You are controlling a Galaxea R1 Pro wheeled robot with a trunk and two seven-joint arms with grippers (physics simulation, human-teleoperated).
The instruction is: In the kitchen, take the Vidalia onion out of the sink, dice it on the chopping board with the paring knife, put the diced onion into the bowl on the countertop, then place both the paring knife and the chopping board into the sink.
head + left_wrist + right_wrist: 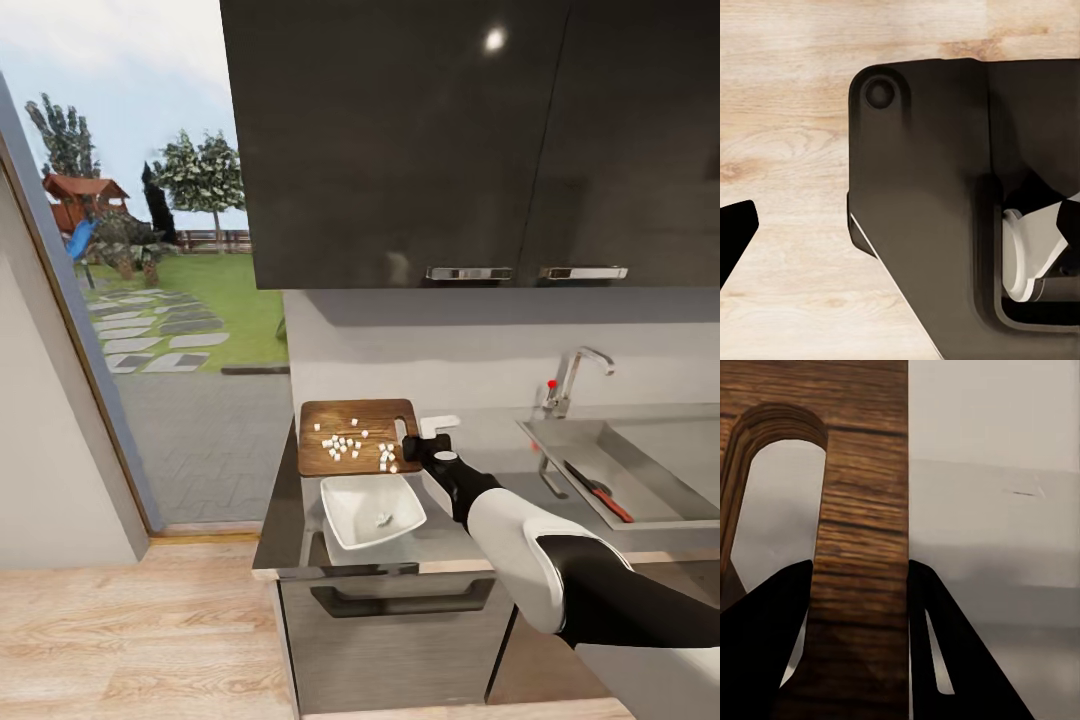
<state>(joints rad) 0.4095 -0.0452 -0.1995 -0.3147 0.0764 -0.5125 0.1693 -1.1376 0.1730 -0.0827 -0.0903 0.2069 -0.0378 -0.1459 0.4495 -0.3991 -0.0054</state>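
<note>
**Ana:** Head view has the right claw [412, 441] at the handle end of the chopping board [358, 435], which is held up off the counter [480, 540] with diced onion [345, 445] scattered over it. Most of the pieces are not yet in the bowl [372, 512], which sits just in front of the board with one small piece inside. The paring knife [598, 491] already lies in the sink [640, 470].

**Ben:** Is the claw actually on the board?

**Ana:** Right wrist view says yes: the two dark fingers [765, 645] sit on either side of the wooden strip beside the handle slot, clamped on the board [862, 547].

**Ben:** How would you expect it to handle?

**Ana:** Stiff wood, so it won't flex, but held at one end it will want to sag at the far end. The dice are loose and light; my guess is they slide as soon as the board tilts, so the tilt should be towards the bowl, or they scatter onto the counter.

**Ben:** And the left claw?

**Ana:** Left wrist view gives one dark fingertip [735, 236] at each side edge, above the wooden floor [787, 135] and the robot's dark base [922, 187]. They are wide apart.
</note>
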